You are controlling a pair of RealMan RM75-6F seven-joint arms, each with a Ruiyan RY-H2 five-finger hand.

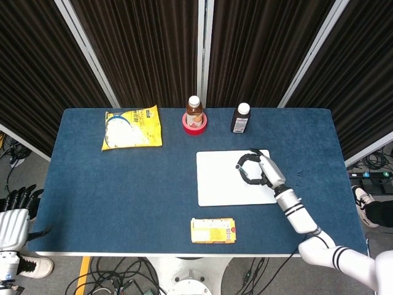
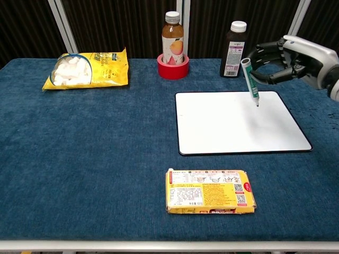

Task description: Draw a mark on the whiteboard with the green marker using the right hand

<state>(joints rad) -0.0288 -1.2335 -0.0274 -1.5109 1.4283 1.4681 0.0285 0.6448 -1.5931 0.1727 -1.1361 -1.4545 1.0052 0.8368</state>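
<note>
Dark pleated curtains with pale metal posts close off the back of your workspace, and a blue-covered table [image 2: 79, 159] carries everything. Your right hand [image 2: 288, 58] is cut off at the right edge of the chest view; its fingers are clamped on the green marker [image 2: 250, 80], which hangs tip down above the far right part of the whiteboard [image 2: 233, 132]. Whether the tip touches the board you cannot tell from either view. From the head view the marker shows nearly end-on at the tips of the curled fingers. The board's white face looks unmarked, though glare makes faint lines hard to judge.

Your left hand [image 1: 18, 206] shows only in the head view, off the near left corner of the table, fingers apart and holding nothing; its arm is cropped by the picture's edge.

Along the far edge sit a yellow snack bag [image 2: 87, 69], an orange-drink bottle [image 2: 173, 37] standing inside a red tape roll [image 2: 173, 67], and a dark bottle with a white cap [image 2: 234, 47]. A yellow box [image 2: 210, 191] lies near the front edge, its print too small to read.
</note>
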